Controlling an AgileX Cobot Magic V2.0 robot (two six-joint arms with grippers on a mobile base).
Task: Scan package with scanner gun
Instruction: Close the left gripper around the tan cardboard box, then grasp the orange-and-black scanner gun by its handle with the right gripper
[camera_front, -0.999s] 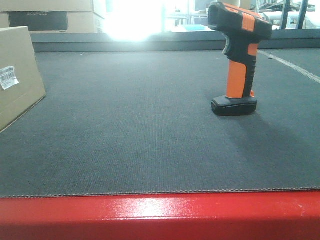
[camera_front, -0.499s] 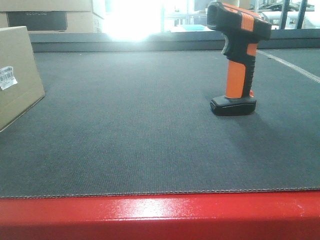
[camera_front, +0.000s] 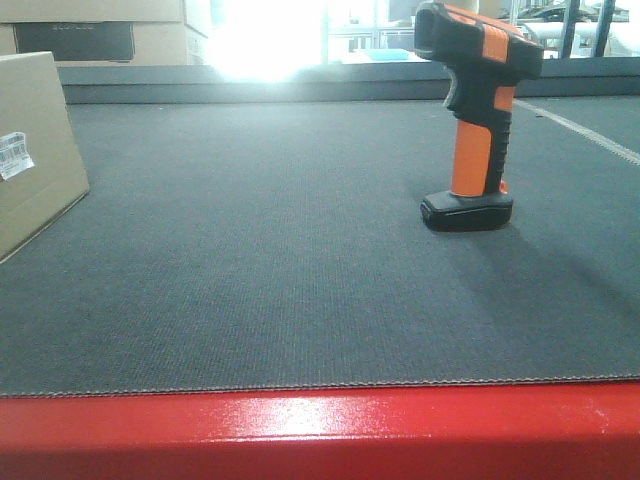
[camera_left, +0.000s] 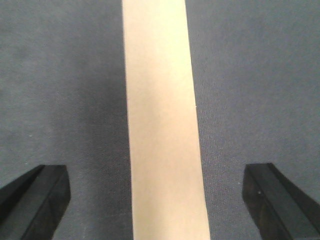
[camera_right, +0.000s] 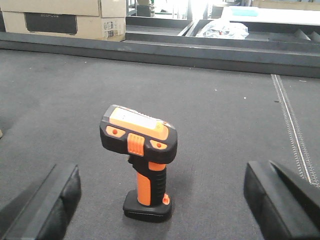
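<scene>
Our left gripper spreads wide, empty, over the cardboard package. Our right gripper, likewise wide and empty, faces the upright scanner gun.

The scanner gun stands upright on the mat, to the right; the package sits on the mat at the far left, well apart from it. More boxes lie behind the mat's far edge
</scene>
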